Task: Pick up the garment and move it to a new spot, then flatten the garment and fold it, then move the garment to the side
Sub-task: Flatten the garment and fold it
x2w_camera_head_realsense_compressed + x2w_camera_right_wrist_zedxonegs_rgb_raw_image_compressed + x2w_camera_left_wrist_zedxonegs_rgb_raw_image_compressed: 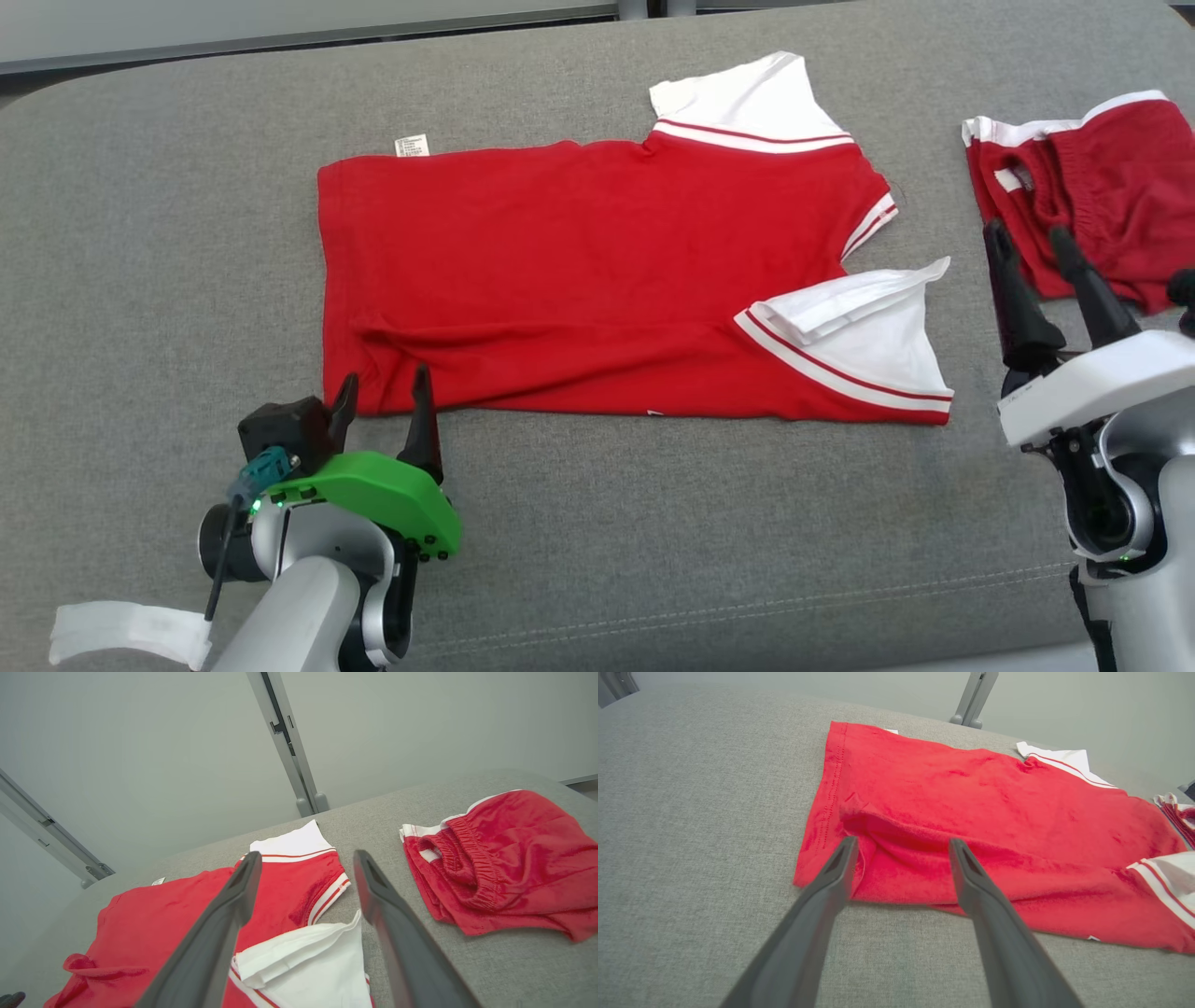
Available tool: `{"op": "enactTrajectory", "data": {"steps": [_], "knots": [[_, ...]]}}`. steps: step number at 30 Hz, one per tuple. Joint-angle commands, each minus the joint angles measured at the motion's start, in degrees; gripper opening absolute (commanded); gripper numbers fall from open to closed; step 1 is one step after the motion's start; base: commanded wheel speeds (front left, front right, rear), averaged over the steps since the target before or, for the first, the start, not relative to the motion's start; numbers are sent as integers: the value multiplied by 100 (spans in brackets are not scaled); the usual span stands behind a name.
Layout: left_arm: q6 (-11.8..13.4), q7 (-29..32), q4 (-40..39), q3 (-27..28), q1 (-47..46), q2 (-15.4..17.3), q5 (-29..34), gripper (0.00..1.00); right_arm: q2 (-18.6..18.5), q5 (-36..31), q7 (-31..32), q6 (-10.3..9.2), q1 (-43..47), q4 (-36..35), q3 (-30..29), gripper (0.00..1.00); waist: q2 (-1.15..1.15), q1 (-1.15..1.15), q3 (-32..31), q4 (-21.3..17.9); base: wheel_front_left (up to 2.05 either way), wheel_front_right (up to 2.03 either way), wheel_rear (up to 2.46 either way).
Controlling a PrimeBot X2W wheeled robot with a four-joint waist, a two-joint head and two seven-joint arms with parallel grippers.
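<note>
Flat on the grey cushion (168,233), near its middle: the shirt (579,271), red with white sleeves, hem to the left and sleeves to the right. Along its near edge, a long ridge of doubled cloth. At the far hem corner, a white tag (412,145) poking out. Near sleeve (868,345) folded back over itself, white side up.

Left gripper (386,375) wide open, empty, low at the shirt's near-left corner. Fingertips over the near edge of the cloth, just inside the hem. In the left wrist view, left gripper (903,842) straddling the start of that ridge, with the shirt (971,793) stretching away beyond the tips. Contact with the cloth: cannot tell.

Right gripper (1027,229) also wide open and empty, held above the cushion off the shirt's right end. Placed between the near sleeve and the shorts (1102,187), these bunched at the right, apart from the shirt. In the right wrist view, right gripper (307,855) above the strip of bare cushion separating shirt (163,914) from shorts (514,858). One finger crossing the red body, the other over grey fabric.
</note>
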Motion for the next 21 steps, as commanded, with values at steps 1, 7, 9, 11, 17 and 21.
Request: {"op": "enactTrajectory", "data": {"steps": [1,7,9,11,17,21], "knots": [[44,-77,-23,-31,103,-15,64,100,68,-42,-63,-2,178,-113,-8,100,0,0,-45,-24,0,0,0],[-12,-275,193,-134,245,-127,89,100,361,-101,-206,-2,669,-318,-36,100,0,0,-165,-83,0,0,0],[-45,-298,253,-174,263,-160,80,100,398,-143,-242,-2,776,-324,-22,100,0,0,-193,-91,0,0,0],[-71,-343,302,-202,256,-175,82,100,453,-138,-276,-1,859,-327,10,100,0,0,-218,-98,0,0,0],[-101,-438,366,-249,276,-240,78,100,556,-191,-359,-2,1044,-334,116,100,0,0,-289,-126,0,0,0],[-112,-487,383,-262,304,-270,62,100,591,-245,-375,-2,1105,-242,206,100,0,0,-318,-110,0,0,0]]}}
